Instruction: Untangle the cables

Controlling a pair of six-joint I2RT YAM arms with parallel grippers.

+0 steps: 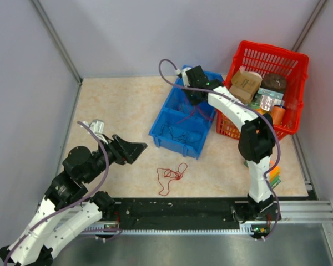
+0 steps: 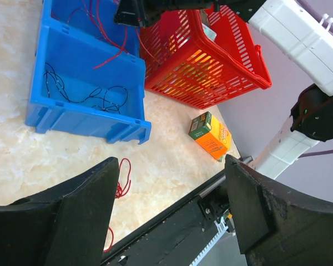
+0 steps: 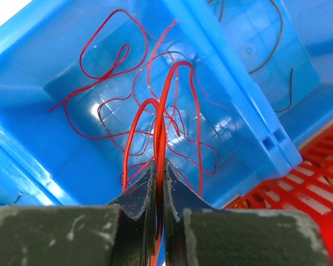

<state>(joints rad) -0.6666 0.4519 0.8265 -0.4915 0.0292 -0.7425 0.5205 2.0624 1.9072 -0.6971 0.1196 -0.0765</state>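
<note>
Red cables are pinched in my right end effector — clenched on strands trailing straight ahead into the blue bin's far compartment. My left end effector hangs released, well apart — nearer the red loop on the worktop.

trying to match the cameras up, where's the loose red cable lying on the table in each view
Top external: loose red cable on the table, near side of the blue bin.
Left wrist: lower left, beside the open left pincer.
Right wrist: not in it; right pincer grips tangled red cables inside the bin.
Shared landmark: the blue bin.
</note>
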